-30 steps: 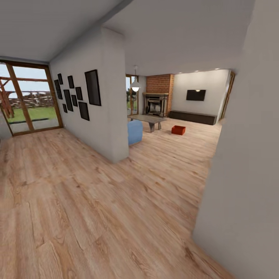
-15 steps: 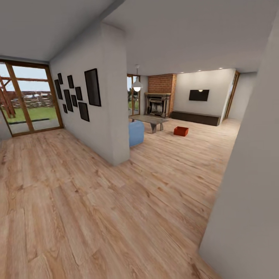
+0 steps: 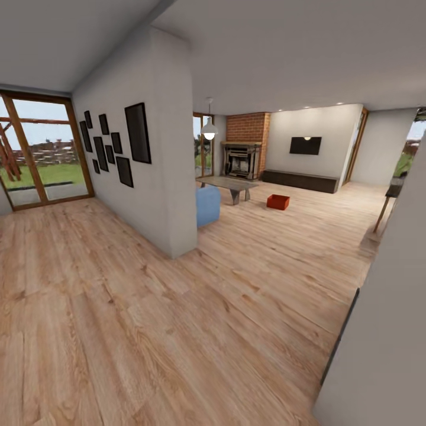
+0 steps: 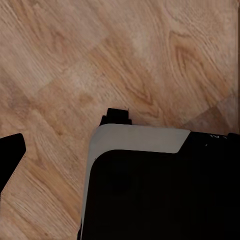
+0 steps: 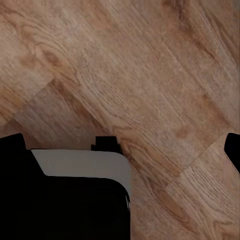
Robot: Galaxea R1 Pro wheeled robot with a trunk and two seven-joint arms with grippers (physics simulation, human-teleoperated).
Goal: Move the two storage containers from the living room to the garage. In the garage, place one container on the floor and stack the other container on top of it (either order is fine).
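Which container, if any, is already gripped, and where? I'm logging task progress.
None visibly: one red-orange container sits on the living-room floor far ahead, untouched; both wrist views show bare planks.

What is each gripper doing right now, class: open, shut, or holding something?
Left gripper: open; its wrist view shows a finger out at the edge, with bare floor beside it.
Right gripper: open, for the same reason.
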